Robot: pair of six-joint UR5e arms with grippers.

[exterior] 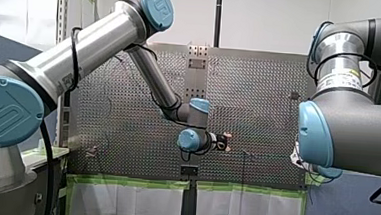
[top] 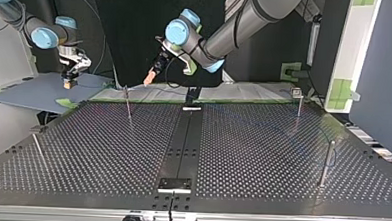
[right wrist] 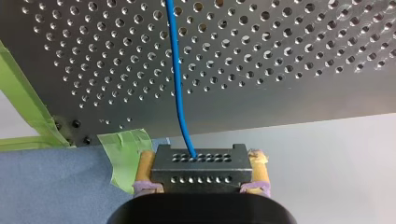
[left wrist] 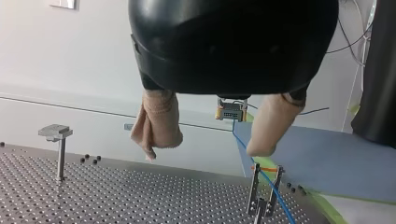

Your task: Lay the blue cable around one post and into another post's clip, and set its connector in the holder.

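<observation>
My left arm (exterior: 97,36) reaches in from the front view's left to its middle, wrist (exterior: 192,137) bent sideways; my left hand (left wrist: 201,152) hangs in the air, its beige-padded fingers (left wrist: 156,123) spread wide with nothing between them; my right arm (exterior: 347,127) is folded at the view's right; my right hand (top: 68,83) points down, its pads (right wrist: 145,170) clamped on the black connector (right wrist: 201,169).
</observation>
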